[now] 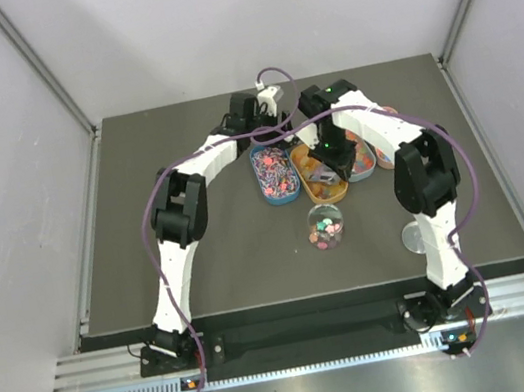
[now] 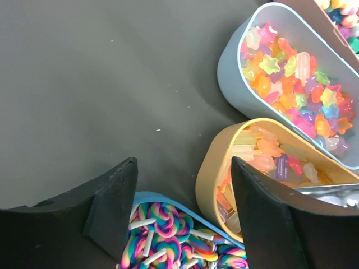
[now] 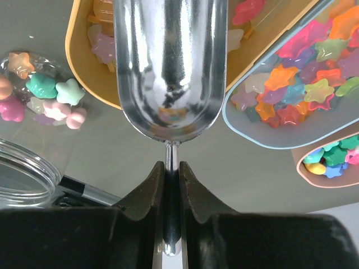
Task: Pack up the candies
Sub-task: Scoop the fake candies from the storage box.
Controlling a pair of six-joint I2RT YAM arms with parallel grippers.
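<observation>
Where the dark grey table (image 1: pixel 212 256) sits boxed by pale grey walls (image 1: pixel 211 22), an aluminium rail (image 1: pixel 99 365) runs along its near edge.

- Four oval trays, far middle of the table, side by side, long axes roughly near-to-far: blue tray (image 2: pixel 160 197), orange tray (image 2: pixel 216 168), light-blue tray (image 2: pixel 238 78), peach tray (image 3: pixel 298 162).
- Clear jar (image 1: pixel 312 218): nearer the table's middle, just beside the orange tray.
- Candies (image 2: pixel 291 73): heaped in all four trays, some in the jar; jumbled, pointing every way.
- Left tool (image 2: pixel 184 168): fingers wide apart, nothing between, above the blue and orange trays.
- Right tool (image 3: pixel 171 185): clamped narrow on the thin handle of a metal scoop (image 3: pixel 171 67). The scoop lies in line with the fingers, its bowl outward over the orange tray.
</observation>
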